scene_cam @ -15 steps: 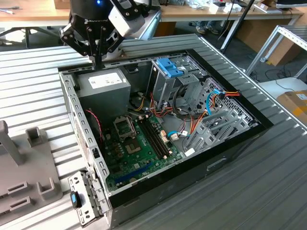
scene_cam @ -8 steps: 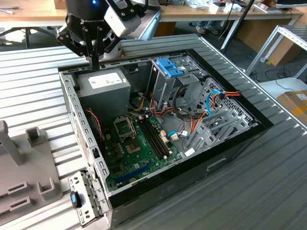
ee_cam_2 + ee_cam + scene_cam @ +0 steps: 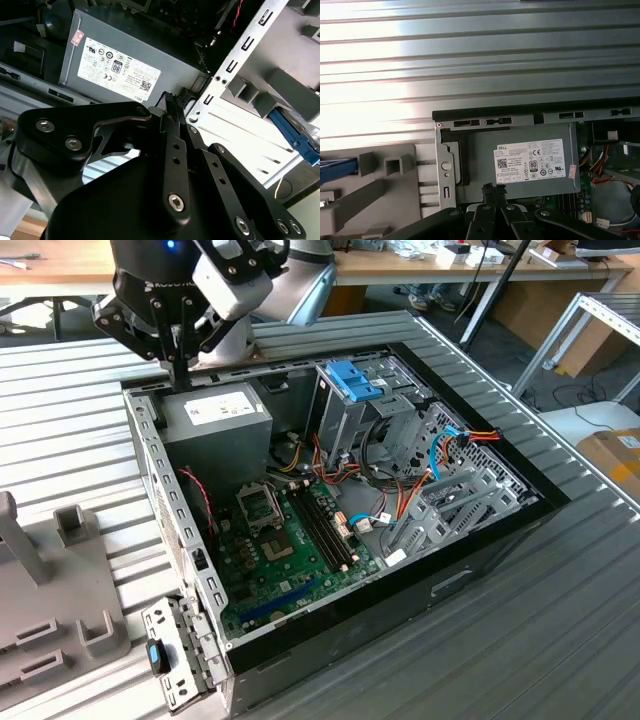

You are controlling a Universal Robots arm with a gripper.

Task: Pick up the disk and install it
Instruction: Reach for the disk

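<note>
Hovers over power supply (image 3: 115, 65), gripper (image 3: 172, 100) pressed together and empty; risks striking chassis wall (image 3: 165, 495) if lowered here.

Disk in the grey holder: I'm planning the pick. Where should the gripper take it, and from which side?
Probably from above, across the blue carrier's long sides: the disk seems to stand on its edge in the grey holder, whose post blocks its end. Judged from one blue edge.
</note>
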